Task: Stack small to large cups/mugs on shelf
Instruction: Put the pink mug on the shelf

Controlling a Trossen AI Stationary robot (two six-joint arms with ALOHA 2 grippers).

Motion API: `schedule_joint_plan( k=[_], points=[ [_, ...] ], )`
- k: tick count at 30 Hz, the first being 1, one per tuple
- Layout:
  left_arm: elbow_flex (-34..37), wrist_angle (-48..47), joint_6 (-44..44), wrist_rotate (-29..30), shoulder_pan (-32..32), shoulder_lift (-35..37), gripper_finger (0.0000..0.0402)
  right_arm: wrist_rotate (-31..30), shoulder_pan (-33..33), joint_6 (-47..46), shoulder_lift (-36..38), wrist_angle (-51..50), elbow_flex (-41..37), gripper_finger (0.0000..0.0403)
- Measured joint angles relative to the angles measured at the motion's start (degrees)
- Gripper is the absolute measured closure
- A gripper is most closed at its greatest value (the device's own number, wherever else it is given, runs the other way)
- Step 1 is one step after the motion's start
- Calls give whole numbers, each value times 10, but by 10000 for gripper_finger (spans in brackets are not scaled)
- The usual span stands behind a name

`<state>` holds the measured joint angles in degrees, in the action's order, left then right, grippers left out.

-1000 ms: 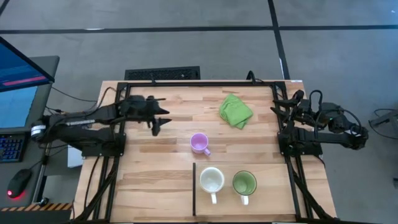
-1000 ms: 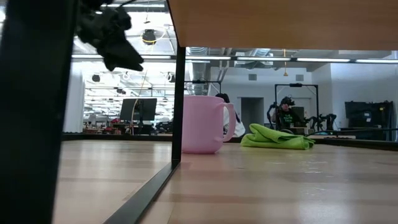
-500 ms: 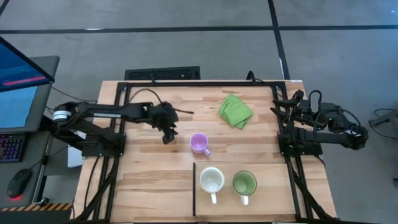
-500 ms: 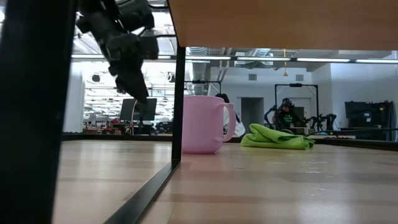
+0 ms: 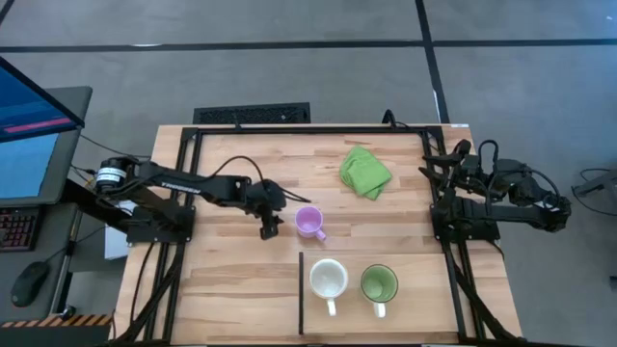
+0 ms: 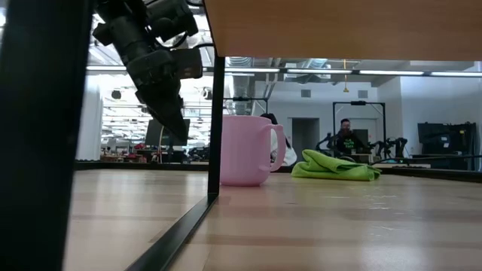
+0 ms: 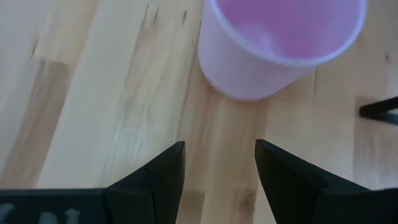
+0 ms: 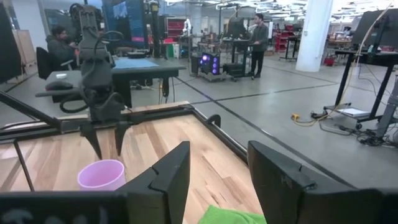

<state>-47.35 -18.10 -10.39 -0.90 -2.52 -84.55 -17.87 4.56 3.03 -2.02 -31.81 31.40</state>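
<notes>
The light purple mug (image 5: 309, 222) stands upright on its base mid-table; it also shows in the low view (image 6: 246, 150), the left wrist view (image 7: 280, 43) and the right wrist view (image 8: 101, 174). The white mug (image 5: 328, 280) and the green mug (image 5: 379, 284) stand upright side by side near the front edge, right of the thin black strip (image 5: 301, 292) that marks off the shelf. My left gripper (image 5: 269, 227) is open just left of the purple mug, fingers pointing down, touching nothing (image 7: 217, 165). My right gripper (image 5: 429, 170) rests open at the right edge.
A crumpled green cloth (image 5: 364, 172) lies at the far right of the table. Black frame rails (image 5: 289, 129) run along the far and side edges. People stand and sit in the room beyond the table (image 8: 258, 34).
My left gripper has moved toward the table's right edge and nearer the front, descending until it is close beside the purple mug. The mugs and the right arm have stayed still.
</notes>
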Motion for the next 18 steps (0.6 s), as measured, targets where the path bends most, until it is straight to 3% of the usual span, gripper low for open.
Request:
schedule_joint_plan(
  k=[18],
  points=[
    [1, 45, 9, -1, 26, -13, 216, 1, 0, 0, 0, 0, 0, 219]
  ],
)
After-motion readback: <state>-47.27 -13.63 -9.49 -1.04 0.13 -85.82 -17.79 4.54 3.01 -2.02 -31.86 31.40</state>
